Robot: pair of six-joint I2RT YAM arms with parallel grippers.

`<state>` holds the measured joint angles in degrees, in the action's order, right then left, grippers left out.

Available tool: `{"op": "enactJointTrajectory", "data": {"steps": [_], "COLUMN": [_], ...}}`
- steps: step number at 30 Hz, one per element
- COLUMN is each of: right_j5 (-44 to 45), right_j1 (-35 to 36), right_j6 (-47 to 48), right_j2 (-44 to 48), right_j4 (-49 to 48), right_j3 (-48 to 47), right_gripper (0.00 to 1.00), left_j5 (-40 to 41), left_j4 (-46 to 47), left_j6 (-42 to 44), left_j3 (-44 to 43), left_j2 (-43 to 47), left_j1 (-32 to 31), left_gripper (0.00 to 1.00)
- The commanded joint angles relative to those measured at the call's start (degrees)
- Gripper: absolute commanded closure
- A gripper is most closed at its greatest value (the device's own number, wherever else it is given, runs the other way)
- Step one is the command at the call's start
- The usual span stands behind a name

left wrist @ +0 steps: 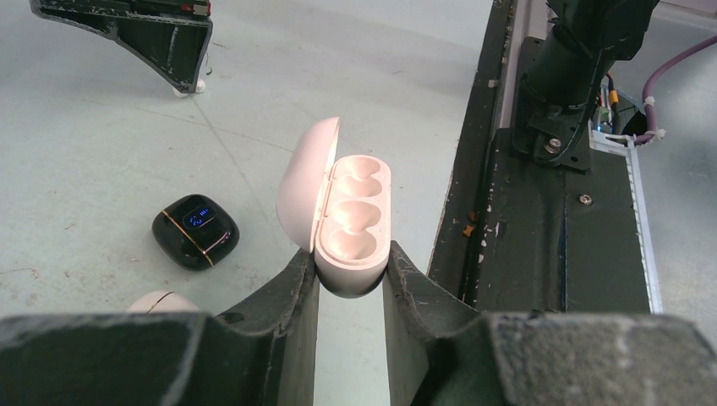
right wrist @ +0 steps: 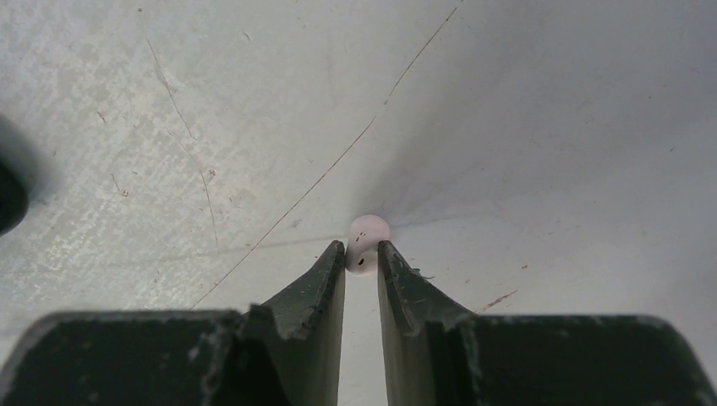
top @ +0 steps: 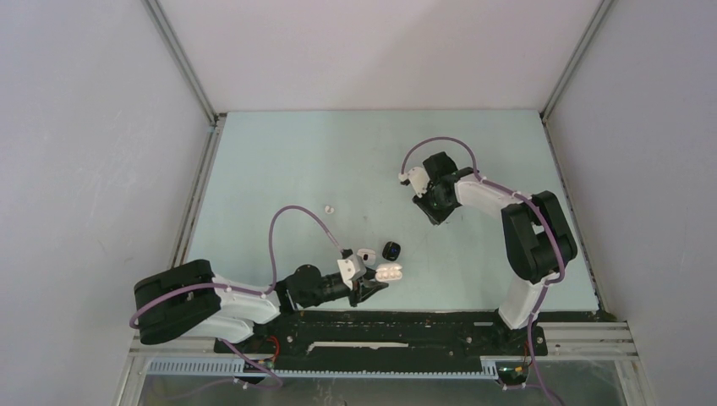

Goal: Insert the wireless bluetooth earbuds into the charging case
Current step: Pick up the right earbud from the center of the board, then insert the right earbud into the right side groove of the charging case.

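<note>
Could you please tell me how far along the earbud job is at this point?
Done: the white charging case is open, clamped in the left tool. In hand: the right tool pinches a white earbud, away from the case. Left: both wells are empty, so nothing is inserted yet; a second white earbud lies loose on the table, and the black case is shut.

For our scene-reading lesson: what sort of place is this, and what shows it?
Likely a robotics lab test cell: left arm and right arm bolted at the edge of a pale table, plain white panels closing it in, a white case and black case as practice items.
</note>
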<state>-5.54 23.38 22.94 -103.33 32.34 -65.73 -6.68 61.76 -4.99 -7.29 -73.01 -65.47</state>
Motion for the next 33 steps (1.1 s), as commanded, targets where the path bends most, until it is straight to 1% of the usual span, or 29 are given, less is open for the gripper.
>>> {"op": "enactJointTrajectory", "data": {"steps": [1, 3, 9, 12, 16, 20, 23, 25, 27, 30, 33], "right_j5": [2.0, 2.2, 1.7, 1.5, -2.9, -9.3, -18.7, -22.1, -22.9, -23.8, -23.6], "right_j1": [0.0, -0.1, -0.2, -0.2, -0.3, 0.2, 1.4, 3.8, 8.4, 15.1, 22.3], "right_j6": [0.2, 0.2, 0.2, 0.7, 6.4, 13.7, 21.3, 25.1, 26.6, 25.6, 23.1], "right_j2": [-1.0, -0.8, 0.3, 2.5, 10.2, 20.4, 28.6, 32.5, 35.2, 36.8, 35.7], "right_j4": [0.7, 0.7, 0.9, 2.4, 7.4, 15.7, 23.6, 27.7, 30.9, 32.9, 32.9], "right_j3": [-0.5, -0.5, -0.5, -0.5, -0.5, -0.6, -0.5, -0.6, -0.5, -0.6, -0.6], "right_gripper": [0.79, 0.81, 0.93, 0.96, 0.97, 0.98, 0.97, 0.97, 0.97, 0.99, 1.00], "left_j5": [-0.5, -0.5, -0.5, -0.5, -1.2, -2.5, -3.4, -4.0, -4.8, -6.1, -6.9], "left_j4": [0.9, 0.8, 0.5, 0.5, 0.4, 0.7, 0.8, 1.1, 1.6, 3.3, 5.7], "left_j6": [0.5, 0.5, 0.5, 0.8, 1.1, 1.7, 2.1, 2.1, 2.2, 2.2, 2.2], "left_j3": [-2.8, -2.8, -2.9, -2.7, -2.5, -2.6, -3.0, -3.0, -2.8, -2.5, -2.1], "left_j2": [0.3, 0.4, 0.5, 0.7, 0.9, 0.7, 0.4, 0.2, 0.1, -0.5, -1.6], "left_j1": [0.3, 0.3, 0.3, 0.3, 0.3, 0.3, 0.3, 0.3, 0.3, 0.3, 0.3], "left_gripper": [0.98, 0.98, 0.97, 0.97, 0.97, 0.98, 0.98, 0.99, 0.99, 1.00, 1.00]}}
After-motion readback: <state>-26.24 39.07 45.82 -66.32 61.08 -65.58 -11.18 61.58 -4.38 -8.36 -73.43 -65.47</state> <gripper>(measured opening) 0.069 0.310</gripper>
